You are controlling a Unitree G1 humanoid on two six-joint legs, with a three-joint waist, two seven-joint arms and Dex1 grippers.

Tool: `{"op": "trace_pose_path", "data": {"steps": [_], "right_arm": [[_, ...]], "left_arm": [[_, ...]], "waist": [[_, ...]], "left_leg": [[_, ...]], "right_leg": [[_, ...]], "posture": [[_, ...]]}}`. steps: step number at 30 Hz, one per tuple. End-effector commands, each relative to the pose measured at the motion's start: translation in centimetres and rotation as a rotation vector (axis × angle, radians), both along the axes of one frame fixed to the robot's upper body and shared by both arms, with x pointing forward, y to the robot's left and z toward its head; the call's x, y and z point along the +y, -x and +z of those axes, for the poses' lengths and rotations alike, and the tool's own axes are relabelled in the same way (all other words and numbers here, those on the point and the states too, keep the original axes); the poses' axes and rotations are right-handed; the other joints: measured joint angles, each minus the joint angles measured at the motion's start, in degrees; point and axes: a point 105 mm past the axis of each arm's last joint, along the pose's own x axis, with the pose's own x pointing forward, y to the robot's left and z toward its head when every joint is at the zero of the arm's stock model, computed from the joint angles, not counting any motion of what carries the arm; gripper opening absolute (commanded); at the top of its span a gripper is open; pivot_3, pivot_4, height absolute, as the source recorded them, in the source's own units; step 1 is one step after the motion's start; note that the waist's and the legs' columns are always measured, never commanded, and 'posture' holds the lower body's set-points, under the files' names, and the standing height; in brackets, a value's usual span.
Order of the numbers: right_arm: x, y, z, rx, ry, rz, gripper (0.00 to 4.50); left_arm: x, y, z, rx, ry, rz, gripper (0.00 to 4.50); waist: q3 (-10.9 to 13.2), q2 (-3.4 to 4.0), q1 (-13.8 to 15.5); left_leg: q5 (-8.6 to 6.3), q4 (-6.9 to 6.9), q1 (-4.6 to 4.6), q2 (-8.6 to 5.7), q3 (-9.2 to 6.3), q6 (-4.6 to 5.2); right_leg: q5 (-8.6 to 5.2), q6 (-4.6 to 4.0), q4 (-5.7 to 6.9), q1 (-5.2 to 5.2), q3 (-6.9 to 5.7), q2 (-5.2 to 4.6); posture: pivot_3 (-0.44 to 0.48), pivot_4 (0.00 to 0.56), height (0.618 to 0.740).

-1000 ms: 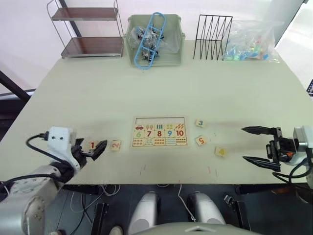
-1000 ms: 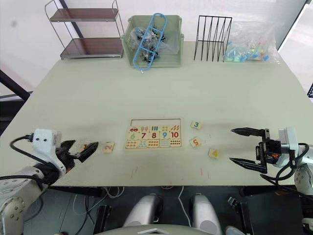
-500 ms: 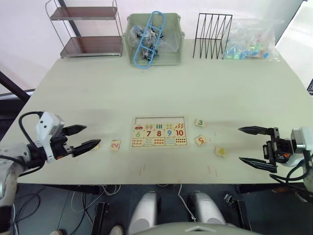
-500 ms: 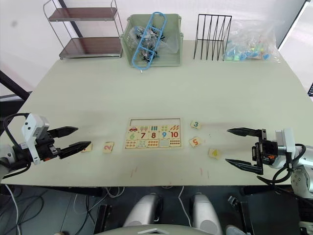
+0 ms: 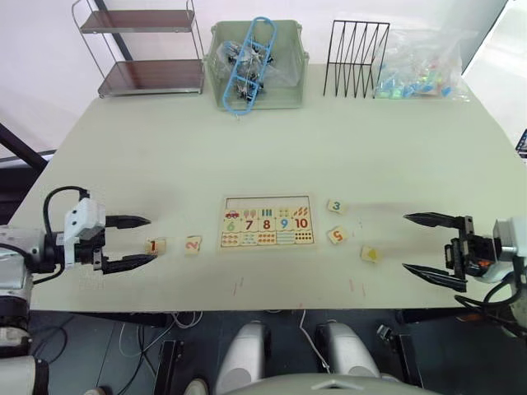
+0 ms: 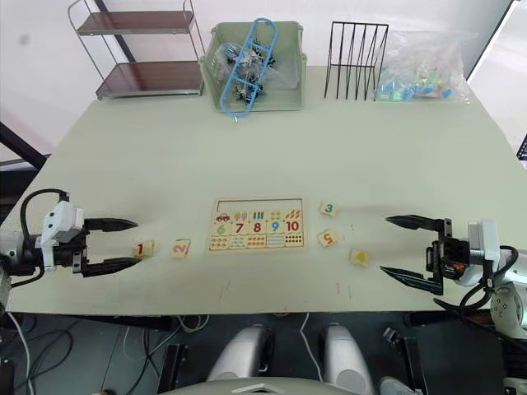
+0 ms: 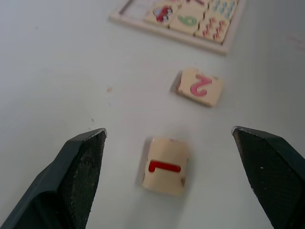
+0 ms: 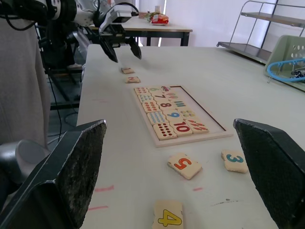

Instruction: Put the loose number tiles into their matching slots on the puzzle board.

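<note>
The puzzle board [image 5: 268, 222] lies flat at the table's middle, its top row of matching slots [image 5: 268, 203] bare. Five loose number tiles lie around it. To its left are tile 1 [image 5: 154, 245] and tile 2 [image 5: 193, 243]. To its right are tile 3 [image 5: 335, 206], tile 5 [image 5: 338, 235] and tile 4 [image 5: 370, 254]. My left gripper [image 5: 151, 239] is open and low over the table, its fingertips on either side of tile 1 [image 7: 165, 165] without touching it. My right gripper [image 5: 404, 242] is open and holds nothing, a short way right of tile 4 [image 8: 167, 217].
Along the table's far edge stand a two-tier wire shelf [image 5: 148, 49], a green bin [image 5: 259, 82] holding blue-handled items, a black wire rack [image 5: 356, 58] and a clear bag of coloured pieces [image 5: 420, 70]. The table's front edge runs just below both grippers.
My left arm has swung out to the left and its gripper has turned, still wide open, to straddle tile 1, which has stayed put. The right gripper has hardly moved.
</note>
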Motion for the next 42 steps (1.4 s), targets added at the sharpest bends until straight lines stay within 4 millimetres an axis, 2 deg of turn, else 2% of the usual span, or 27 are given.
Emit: {"op": "trace_pose_path", "data": {"steps": [1, 16, 19, 22, 23, 24, 37, 38, 42], "right_arm": [[-0.4, 0.2, 0.8, -0.048, 0.003, -0.008, 4.5], [-1.2, 0.4, 1.1, -0.054, 0.026, -0.012, 4.5], [-1.2, 0.4, 1.2, -0.054, 0.028, -0.016, 4.5], [-1.2, 0.3, 1.2, -0.052, 0.029, -0.017, 4.5], [-1.2, 0.3, 1.3, -0.052, 0.03, -0.017, 4.5], [-1.2, 0.3, 1.3, -0.051, 0.03, -0.017, 4.5], [-1.2, 0.2, 1.2, -0.048, 0.023, -0.015, 4.5], [-1.2, 0.2, 1.2, -0.048, 0.022, -0.015, 4.5], [-1.2, 0.3, 1.0, -0.047, 0.019, -0.017, 4.5]], "left_arm": [[0.3, 0.7, -0.3, 0.026, -0.068, -0.08, 4.48], [0.9, 0.7, -2.1, 0.038, -0.124, -0.106, 4.48], [0.7, 0.7, -2.2, 0.036, -0.113, -0.109, 3.68], [0.5, 0.6, -2.2, 0.031, -0.11, -0.114, 2.13], [0.5, 0.6, -2.2, 0.029, -0.11, -0.115, 1.91], [0.5, 0.6, -2.3, 0.029, -0.111, -0.114, 1.19], [0.6, 0.8, -2.5, 0.031, -0.114, -0.112, 1.12], [0.6, 0.7, -2.5, 0.032, -0.11, -0.11, 0.94], [0.8, 0.7, -2.1, 0.02, -0.109, -0.1, 0.94]], "waist": [[0.0, 0.0, 0.0], [0.0, 0.01, 0.0], [0.0, 0.01, 0.0], [0.0, 0.01, 0.0], [0.0, 0.01, 0.0], [0.0, 0.01, 0.0], [0.0, 0.01, 0.0], [0.0, 0.01, 0.0], [0.0, 0.01, 0.0]], "left_leg": [[0.0, 0.0, 0.0, 0.0, 0.0, 0.0], [0.0, 0.08, 0.01, -0.01, 0.03, 0.01], [0.0, 0.08, 0.01, -0.01, 0.04, 0.01], [0.0, 0.08, 0.01, -0.01, 0.03, 0.01], [0.0, 0.08, 0.01, -0.01, 0.03, 0.01], [0.0, 0.08, 0.01, -0.01, 0.04, 0.01], [0.01, 0.09, 0.03, 0.0, 0.25, 0.01], [0.01, 0.08, 0.03, 0.0, 0.26, 0.01], [0.01, 0.09, 0.03, 0.0, 0.26, 0.01]], "right_leg": [[0.0, 0.0, 0.01, 0.0, 0.0, 0.0], [0.0, 0.01, 0.11, 0.0, -0.01, 0.11], [0.0, 0.01, 0.11, 0.0, -0.01, 0.11], [0.0, 0.02, 0.11, 0.0, 0.0, 0.11], [0.0, 0.02, 0.11, 0.0, -0.01, 0.11], [0.0, 0.02, 0.11, 0.0, -0.01, 0.11], [0.0, 0.01, 0.13, 0.0, 0.0, 0.12], [0.0, 0.01, 0.13, 0.0, 0.0, 0.12], [0.0, 0.02, 0.13, 0.0, 0.0, 0.12]], "posture": [[0.0, 0.15, 0.739], [0.0, 0.15, 0.739], [0.0, 0.15, 0.739], [0.0, 0.15, 0.739], [0.0, 0.15, 0.739], [0.0, 0.15, 0.739], [0.0, 0.15, 0.739], [0.0, 0.15, 0.739], [0.0, 0.15, 0.739]]}}
